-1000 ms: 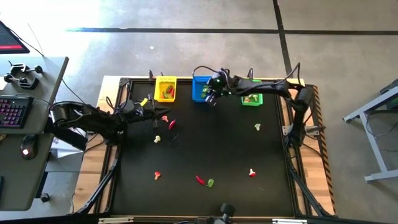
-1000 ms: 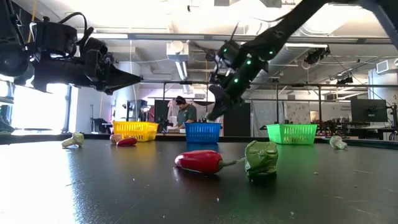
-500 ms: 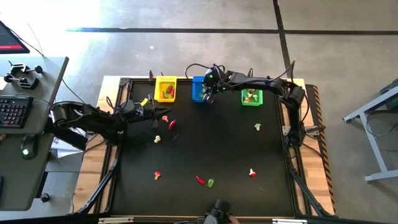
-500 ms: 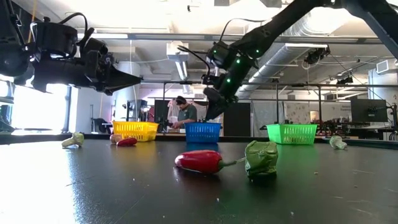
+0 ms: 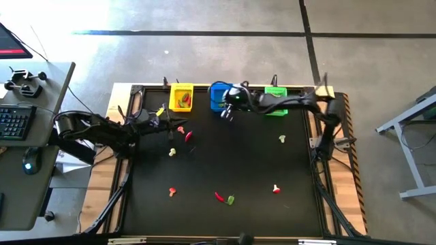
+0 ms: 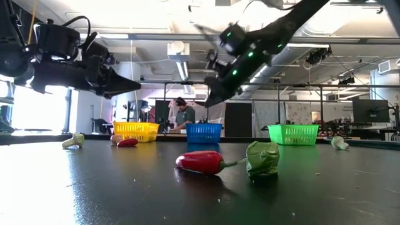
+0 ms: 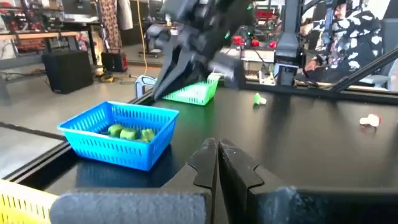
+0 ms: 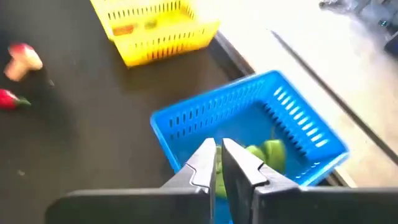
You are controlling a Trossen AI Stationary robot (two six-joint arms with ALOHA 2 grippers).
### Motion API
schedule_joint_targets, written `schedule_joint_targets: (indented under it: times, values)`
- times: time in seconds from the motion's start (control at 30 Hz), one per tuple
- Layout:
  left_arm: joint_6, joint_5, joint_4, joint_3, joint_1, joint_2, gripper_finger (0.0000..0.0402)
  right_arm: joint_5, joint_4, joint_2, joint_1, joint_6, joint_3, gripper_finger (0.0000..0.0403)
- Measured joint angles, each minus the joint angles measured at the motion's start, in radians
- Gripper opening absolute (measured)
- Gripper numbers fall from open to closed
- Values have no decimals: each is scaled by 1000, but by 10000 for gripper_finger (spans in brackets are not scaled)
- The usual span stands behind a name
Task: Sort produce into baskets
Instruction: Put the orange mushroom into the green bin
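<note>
Two green pieces (image 8: 264, 152) now lie in the blue basket (image 8: 186, 118); right gripper (image 8: 217, 165), closed and empty, is still at the basket. Delivery complete.

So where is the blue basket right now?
In the high view the blue basket sits at the table's far edge, between the yellow basket and the green basket, with the right gripper beside it.

Overhead, table-level, two wrist cameras — all share blue basket (image 5: 219, 96).
</note>
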Motion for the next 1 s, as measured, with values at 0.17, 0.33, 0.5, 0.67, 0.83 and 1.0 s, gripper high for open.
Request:
schedule_joint_targets:
  times: [0.17, 0.33, 0.5, 0.67, 0.83, 1.0]
  values:
    - [-16, 38, -78, 48, 0, 0, 1, 26, 96, -136, 26, 72, -153, 4]
    - [-28, 94, -338, 158, -8, 0, 0, 73, 180, -235, 65, 151, -323, 4]
    - [16, 92, -667, 278, -40, -1, 0, 138, 317, -290, 110, 228, -484, 1]
    - [-26, 42, -1042, 411, -61, -1, 2, 157, 392, -308, 146, 278, -571, 0]
    - [-82, -106, -1347, 505, -61, -2, 20, 157, 387, -318, 167, 266, -584, 0]
    - [-125, -247, -1515, 529, -64, -2, 54, 160, 395, -318, 168, 243, -584, 0]
